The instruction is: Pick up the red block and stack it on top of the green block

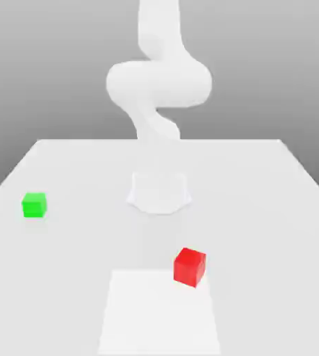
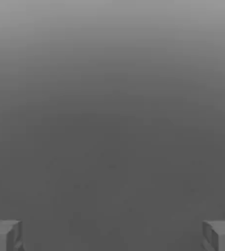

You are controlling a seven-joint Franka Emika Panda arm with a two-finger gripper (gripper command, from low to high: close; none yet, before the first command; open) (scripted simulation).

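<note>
My end effector (image 2: 112,235) stands with its fingers (image 2: 4,235) spread as wide as they go, one at each side of the hand view, and nothing is between them; I hold nothing. Beyond the fingertips there is plain grey surface with no block under me. In the exterior view my arm (image 1: 158,83) rises pale from its base (image 1: 159,191) at the middle of the bench (image 1: 259,208). The red block (image 1: 190,267) sits on the bench in front of the base, toward the exterior view's right, touching the corner of a paler square patch (image 1: 158,313). The green block (image 1: 34,205) rests well apart from it, far to the exterior view's left and about level with my base. I judge the red block to be light and rigid, a matte cube that should not slip or crush, so I would close on two opposite flat side faces, centred, with my fingers square to them. It looks turned a little on the bench, so my wrist may need to match that turn
</note>
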